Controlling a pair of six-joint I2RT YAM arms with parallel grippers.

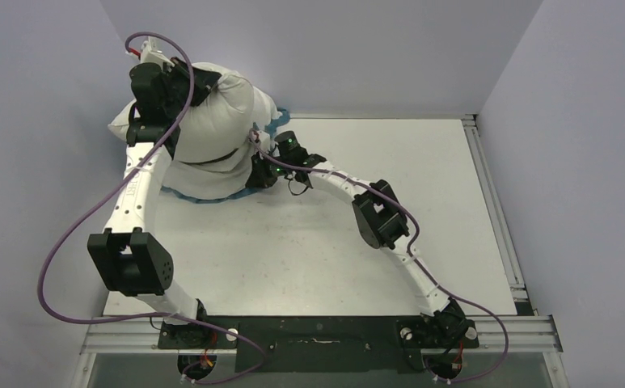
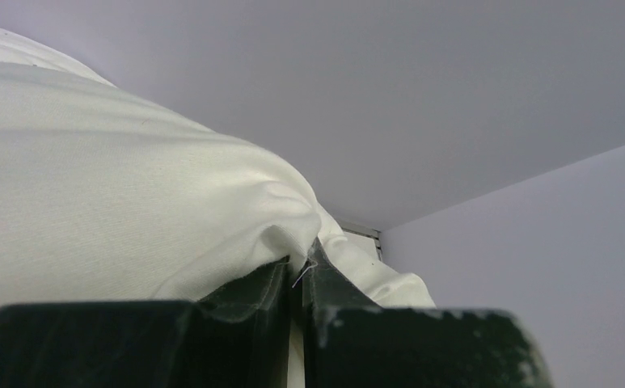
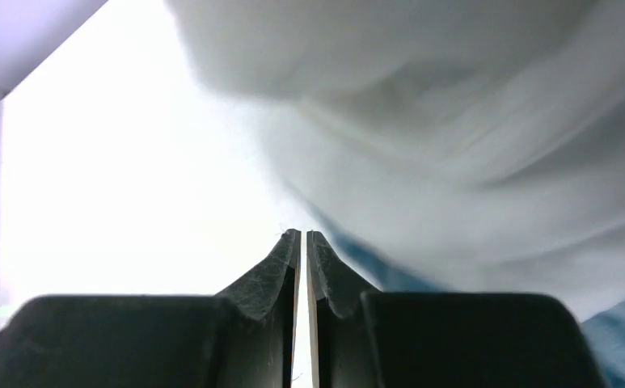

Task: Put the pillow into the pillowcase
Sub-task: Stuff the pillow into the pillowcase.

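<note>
The left arm [image 1: 135, 194] reaches along the desk's [image 1: 390, 259] left side to the far corner. There the left tool [image 2: 299, 271] is pinched tight on a fold of the pillow [image 1: 220, 121], raising that end. The pillow slopes down to the right over the pillowcase [image 1: 200, 196], whose blue edge peeks out beneath. The right arm [image 1: 382, 214] bends leftward. The right tool [image 3: 303, 242] is closed at the pillow's near-right edge, with nothing visible between its fingers.
</note>
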